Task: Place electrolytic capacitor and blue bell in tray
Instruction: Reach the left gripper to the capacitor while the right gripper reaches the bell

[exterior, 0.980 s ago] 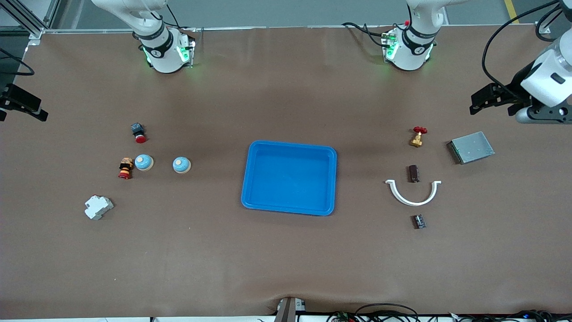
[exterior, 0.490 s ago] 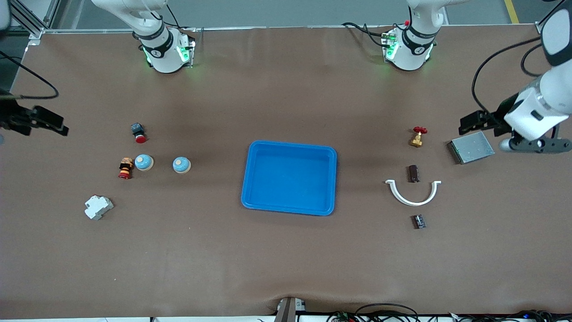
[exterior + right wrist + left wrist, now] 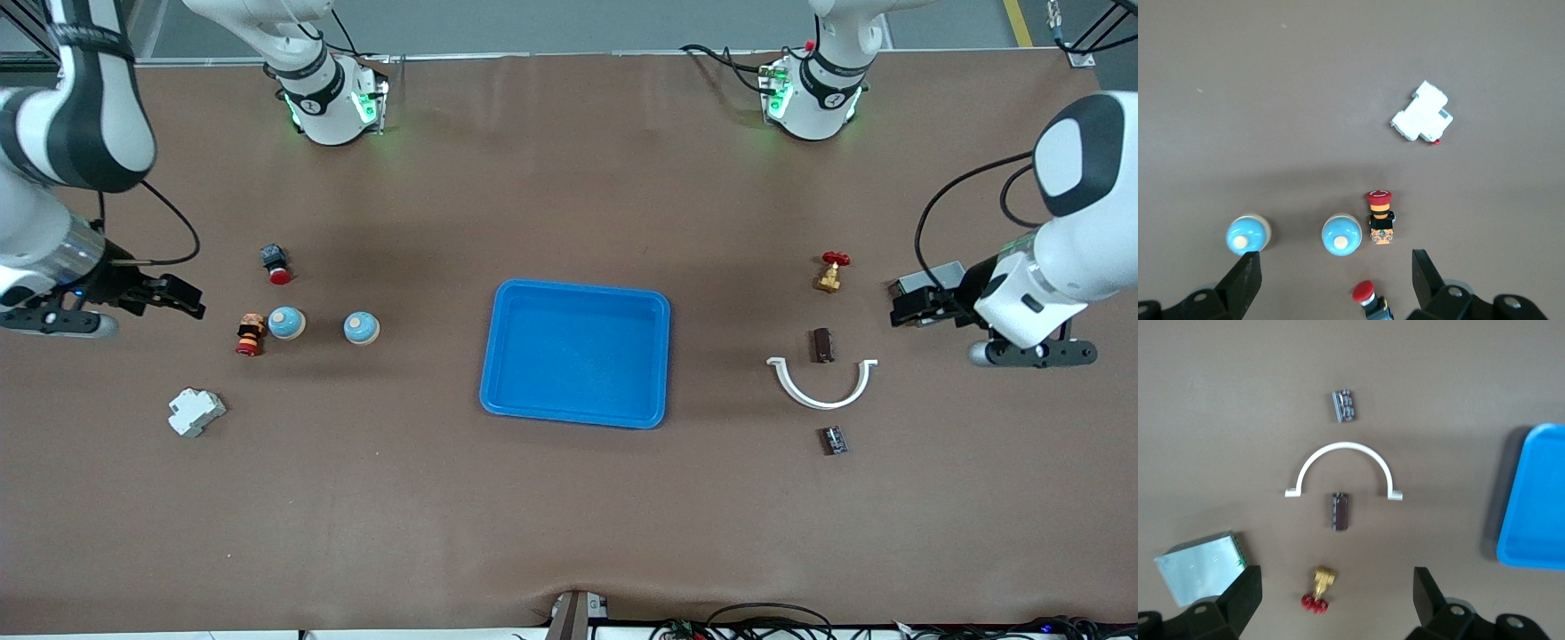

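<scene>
Both your arms are swinging in from the bench ends. Your left claw (image 3: 907,307) is now hanging jaws wide over the grey metal box (image 3: 929,280), heading for the electrolytic capacitor (image 3: 823,345) inside the white arc bracket (image 3: 821,382). Your right claw (image 3: 182,300) is closing on the two blue bells (image 3: 286,323), also spread wide and empty. The tray (image 3: 576,418) is sitting mid-bench with nothing in it, so neither pick has started.

The brown capacitor (image 3: 822,345) is hemmed at six o'clock by the white arc (image 3: 822,386), with open counter (image 3: 569,516) toward the tray (image 3: 576,418) at nine o'clock.
</scene>
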{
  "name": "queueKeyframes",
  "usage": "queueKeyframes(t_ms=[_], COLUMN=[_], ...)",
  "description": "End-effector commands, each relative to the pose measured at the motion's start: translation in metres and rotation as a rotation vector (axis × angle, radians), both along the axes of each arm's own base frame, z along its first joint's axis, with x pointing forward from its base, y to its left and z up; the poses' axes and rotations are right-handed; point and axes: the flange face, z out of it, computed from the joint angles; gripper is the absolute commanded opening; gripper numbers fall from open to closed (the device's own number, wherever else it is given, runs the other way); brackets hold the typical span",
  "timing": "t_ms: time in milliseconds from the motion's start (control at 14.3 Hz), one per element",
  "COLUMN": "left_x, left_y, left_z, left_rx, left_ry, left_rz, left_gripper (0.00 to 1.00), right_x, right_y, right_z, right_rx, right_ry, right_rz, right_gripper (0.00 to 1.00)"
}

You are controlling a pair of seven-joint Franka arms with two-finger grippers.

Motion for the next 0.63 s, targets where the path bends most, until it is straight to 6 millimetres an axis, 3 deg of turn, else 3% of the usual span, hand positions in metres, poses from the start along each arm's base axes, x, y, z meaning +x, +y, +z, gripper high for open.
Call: queueKeyframes(t_ms=[0,210,420,560], left_x=[0.023,0.034,0.052,0.064], left_y=[-0.002,0.01,0.003,-0.029], left_z=[-0.042,-0.077,-0.103,-0.126], left_rx=[0.048,0.097,0.077,0.071], left_ry=[0.015,0.029,0.003,0.017], left_rz=[0.048,0.095,0.164,0.198], left_gripper=[1.0,1.0,1.0,1.0], right_x=[-0.014,-0.014,-0.017,-0.017], right_y=[-0.008,-0.009,-0.008,-0.006], right_z=[-0.045,-0.09,-0.128,-0.152], right_rx=[-0.009,-0.007,-0.015,-0.014], right_ry=[-0.021,-0.022,-0.047,-0.035], right_rz=[-0.01,-0.023,-0.035,-0.036], right_gripper=[1.0,1.0,1.0,1.0])
